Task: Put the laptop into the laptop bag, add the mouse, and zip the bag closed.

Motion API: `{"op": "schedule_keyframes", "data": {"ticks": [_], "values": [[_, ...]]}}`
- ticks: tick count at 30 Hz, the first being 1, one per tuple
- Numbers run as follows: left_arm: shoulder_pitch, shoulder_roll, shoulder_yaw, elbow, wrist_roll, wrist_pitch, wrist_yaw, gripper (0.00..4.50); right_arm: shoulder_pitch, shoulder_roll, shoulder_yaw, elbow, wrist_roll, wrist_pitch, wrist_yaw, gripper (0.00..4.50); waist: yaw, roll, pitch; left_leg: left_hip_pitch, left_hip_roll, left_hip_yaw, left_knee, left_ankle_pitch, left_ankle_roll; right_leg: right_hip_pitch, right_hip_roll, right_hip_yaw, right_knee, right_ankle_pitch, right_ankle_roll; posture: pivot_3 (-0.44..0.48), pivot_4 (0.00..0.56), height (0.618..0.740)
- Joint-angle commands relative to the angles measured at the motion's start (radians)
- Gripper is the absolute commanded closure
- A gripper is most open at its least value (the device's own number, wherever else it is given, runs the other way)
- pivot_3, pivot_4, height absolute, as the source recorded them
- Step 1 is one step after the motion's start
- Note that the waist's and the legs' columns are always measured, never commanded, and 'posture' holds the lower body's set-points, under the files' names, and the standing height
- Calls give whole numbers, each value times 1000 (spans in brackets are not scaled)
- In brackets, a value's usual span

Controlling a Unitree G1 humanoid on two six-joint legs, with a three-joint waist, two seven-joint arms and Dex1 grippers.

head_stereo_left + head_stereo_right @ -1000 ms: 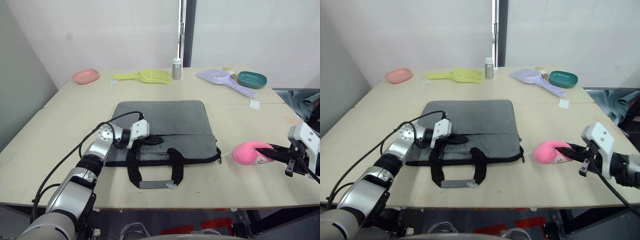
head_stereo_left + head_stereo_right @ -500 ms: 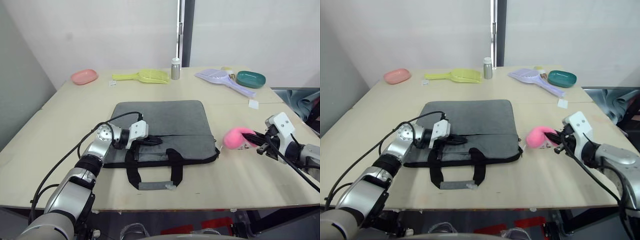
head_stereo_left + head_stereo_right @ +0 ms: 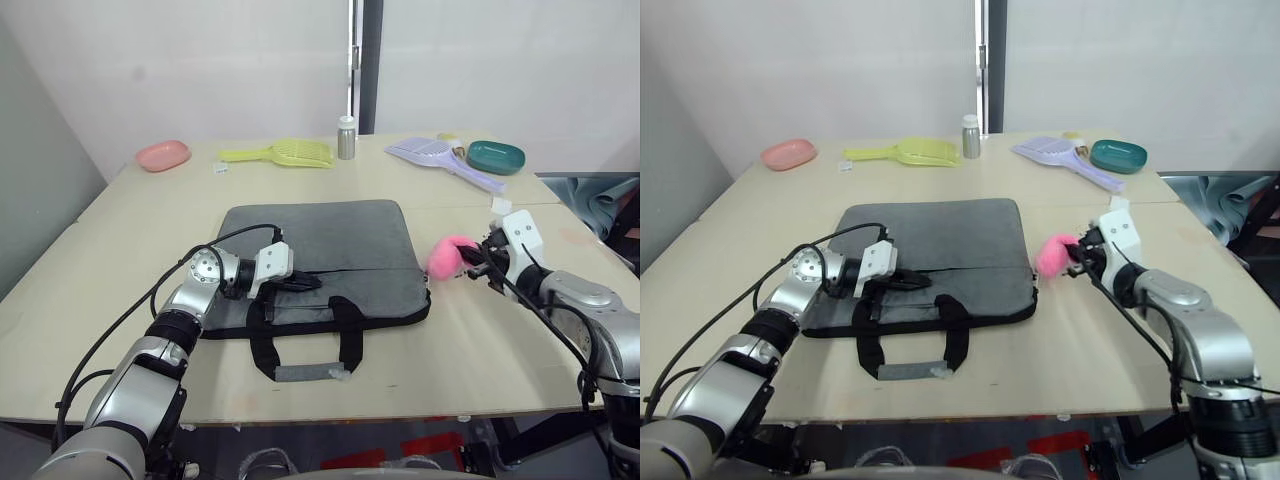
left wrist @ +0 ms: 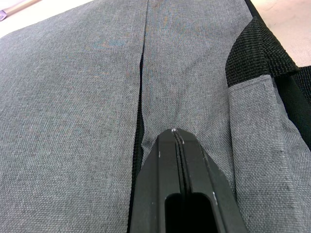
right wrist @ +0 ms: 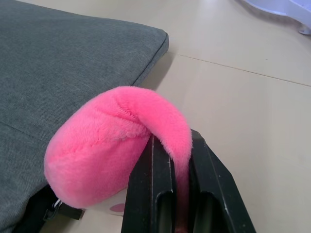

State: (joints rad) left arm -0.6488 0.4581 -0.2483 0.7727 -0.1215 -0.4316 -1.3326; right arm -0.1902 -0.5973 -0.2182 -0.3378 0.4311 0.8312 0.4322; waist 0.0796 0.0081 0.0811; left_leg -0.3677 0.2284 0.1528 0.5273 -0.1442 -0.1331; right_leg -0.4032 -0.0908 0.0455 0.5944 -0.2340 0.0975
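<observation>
The grey laptop bag (image 3: 320, 260) lies flat mid-table (image 3: 130, 230), handles toward the near edge. The left gripper (image 3: 305, 283) rests on the bag's front panel by the zipper seam, fingers pressed together. At the bag's right end the right gripper (image 5: 172, 160) pinches the pink fluffy charm (image 3: 448, 256), which touches the bag's corner.
</observation>
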Motion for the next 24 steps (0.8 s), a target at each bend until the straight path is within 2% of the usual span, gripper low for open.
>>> {"op": "schedule_keyframes", "data": {"ticks": [1,9,10,11,15,21,24], "values": [[113,33,-80,123,115,54,-32,4500,-27,15,-13,-3,-11,-17,-28,4487,-2,0,0,0,0,0,0,0,0,0,0,0,0,0,0,0,150,740],[123,29,-24,89,50,47,-47,4500,16,-14,-50,-39,45,17,39,4487,-11,1,0,0,0,1,0,0,0,0,0,0,0,1,-1,0,150,740],[121,28,-17,84,43,48,-48,4500,20,-13,-62,-43,59,20,45,3755,-12,1,0,0,0,1,-1,0,0,0,0,0,0,2,-1,0,150,740],[120,29,-12,82,39,49,-49,4500,23,-14,-70,-45,68,20,50,3535,-13,1,0,0,0,1,-1,0,-1,0,0,0,0,2,-1,0,150,740],[120,35,8,58,27,58,-52,4500,32,-33,-95,-39,61,-9,61,2175,-13,2,1,0,0,1,-3,-1,-1,-1,0,-1,0,8,-12,0,150,740],[121,44,28,37,17,75,-54,4500,34,-87,-148,-29,69,-49,102,73,-14,2,4,0,0,1,-3,-1,-1,-1,0,-1,-1,8,-11,0,150,740],[130,51,47,-3,-9,105,-62,4500,24,-145,-179,-29,77,-73,156,29,-17,3,6,-1,1,2,-3,-1,-1,-2,1,-1,-1,8,-12,0,150,740]]}}
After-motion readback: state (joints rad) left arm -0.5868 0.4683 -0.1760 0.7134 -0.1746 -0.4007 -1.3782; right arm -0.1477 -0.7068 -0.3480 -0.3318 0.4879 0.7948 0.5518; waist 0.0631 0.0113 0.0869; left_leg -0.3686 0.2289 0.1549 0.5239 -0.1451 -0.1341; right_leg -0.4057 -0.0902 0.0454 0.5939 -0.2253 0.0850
